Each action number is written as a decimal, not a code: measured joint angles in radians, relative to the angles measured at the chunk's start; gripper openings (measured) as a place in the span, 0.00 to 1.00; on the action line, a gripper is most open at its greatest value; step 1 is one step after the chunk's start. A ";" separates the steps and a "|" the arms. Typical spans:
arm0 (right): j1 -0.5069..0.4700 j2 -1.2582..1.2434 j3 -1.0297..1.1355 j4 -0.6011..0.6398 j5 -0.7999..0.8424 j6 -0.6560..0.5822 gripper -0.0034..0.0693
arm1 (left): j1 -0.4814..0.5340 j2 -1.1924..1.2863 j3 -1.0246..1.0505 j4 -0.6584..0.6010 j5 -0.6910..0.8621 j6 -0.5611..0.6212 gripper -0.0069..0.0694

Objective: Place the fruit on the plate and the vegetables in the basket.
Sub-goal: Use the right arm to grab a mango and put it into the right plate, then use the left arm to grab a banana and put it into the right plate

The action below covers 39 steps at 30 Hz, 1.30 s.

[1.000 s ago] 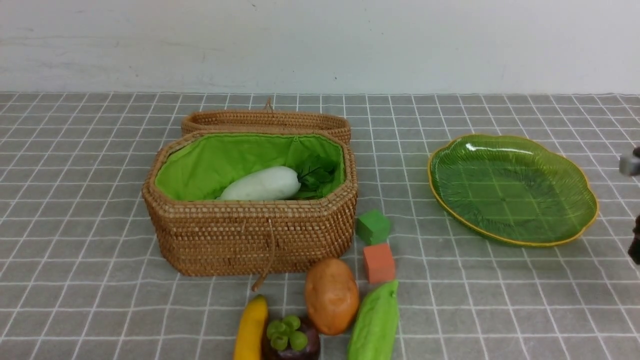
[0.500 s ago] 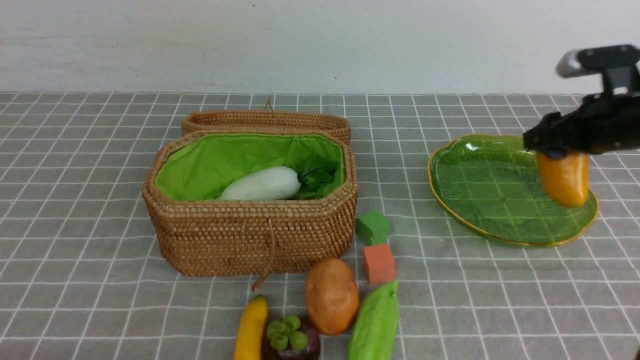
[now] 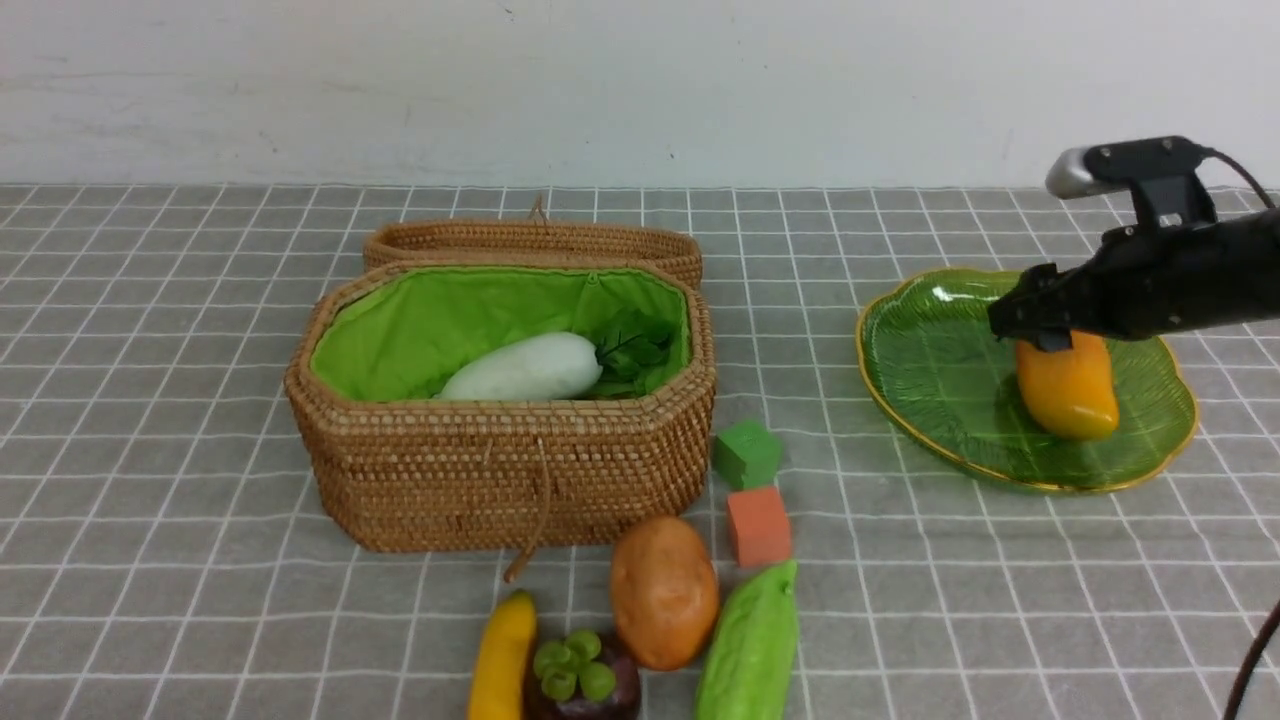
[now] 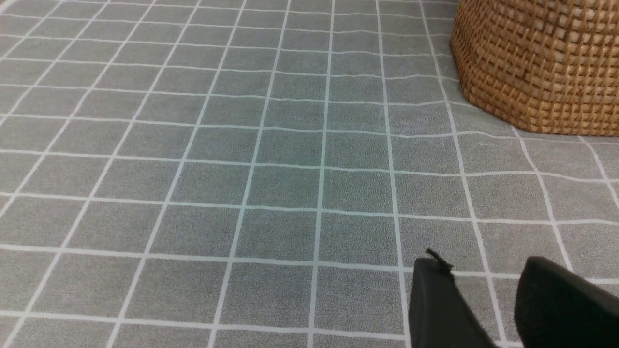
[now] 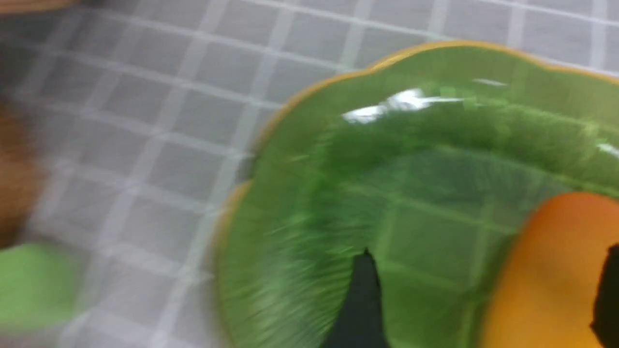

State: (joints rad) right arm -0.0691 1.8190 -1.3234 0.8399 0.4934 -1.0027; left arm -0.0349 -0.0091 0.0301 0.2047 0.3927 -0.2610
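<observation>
The front camera faces forward over the table (image 3: 150,500), basket (image 3: 500,470) at nine o'clock, plate (image 3: 940,370) at three. Left wrist camera sits low beside the basket; right wrist camera hangs close above the plate.

Plain white wall (image 3: 640,90) along the far edge of the worktop (image 3: 1000,620), faint scuffs on it, grey cloth (image 3: 150,450) with white grid lines covering the worktop, soft even light
</observation>
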 joint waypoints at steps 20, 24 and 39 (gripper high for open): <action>-0.001 -0.798 0.241 -0.426 0.522 0.503 0.02 | 0.000 0.000 0.000 0.000 0.000 0.000 0.40; -0.001 -0.885 0.252 -0.455 0.594 0.524 0.02 | 0.000 0.000 0.000 0.000 0.000 0.000 0.40; -0.018 -1.016 0.263 -0.467 0.737 0.531 0.03 | 0.000 0.000 0.000 0.000 0.000 0.000 0.40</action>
State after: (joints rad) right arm -0.0874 0.8035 -1.0606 0.3733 1.2300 -0.4720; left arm -0.0349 -0.0091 0.0301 0.2047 0.3927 -0.2610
